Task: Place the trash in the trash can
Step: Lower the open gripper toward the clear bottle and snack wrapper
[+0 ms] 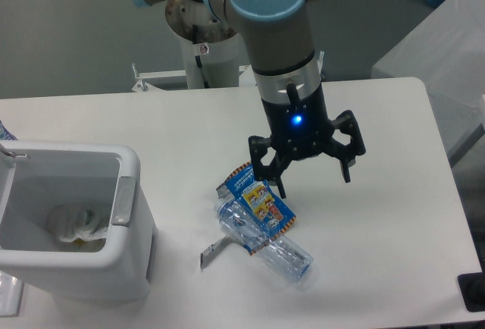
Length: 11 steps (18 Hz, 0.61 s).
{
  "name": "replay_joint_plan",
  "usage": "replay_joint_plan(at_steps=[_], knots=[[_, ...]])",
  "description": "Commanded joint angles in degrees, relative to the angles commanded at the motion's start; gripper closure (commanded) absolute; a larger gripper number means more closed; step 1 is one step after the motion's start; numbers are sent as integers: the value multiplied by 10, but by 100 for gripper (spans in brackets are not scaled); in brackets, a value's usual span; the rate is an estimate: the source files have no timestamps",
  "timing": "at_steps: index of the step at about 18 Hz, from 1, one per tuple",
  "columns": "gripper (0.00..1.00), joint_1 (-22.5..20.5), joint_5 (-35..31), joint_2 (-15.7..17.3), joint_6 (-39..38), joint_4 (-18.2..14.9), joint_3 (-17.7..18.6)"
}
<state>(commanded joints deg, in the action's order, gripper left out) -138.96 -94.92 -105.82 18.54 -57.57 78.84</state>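
From the fixed camera, the arm comes down from the top centre of the frame and ends in the pincer, which hangs just right of the frame's middle above the white tabletop. Its two dark fingers are spread wide apart — one tip toward the lower left, the other toward the right — and nothing is between them. A small blue light glows on the body just above the fingers.

Just below and left of the pincer, in the lower middle of the frame, lies the blue snack wrapper with its striped edge and colourful print. It lies under the clear plastic bottle, which lies on its side, slanting from the wrapper down toward the lower right. A small grey scrap sits on the tabletop just left of the bottle.

The white trash can stands at the lower left of the frame, well apart from the wrapper and bottle — a grey bar on its right rim, something pale and crumpled inside it
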Motion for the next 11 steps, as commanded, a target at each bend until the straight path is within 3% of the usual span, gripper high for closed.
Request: replay_joint_plan(at_steps=[11], knots=[[0,-1,9,-17,-14,-1,32]])
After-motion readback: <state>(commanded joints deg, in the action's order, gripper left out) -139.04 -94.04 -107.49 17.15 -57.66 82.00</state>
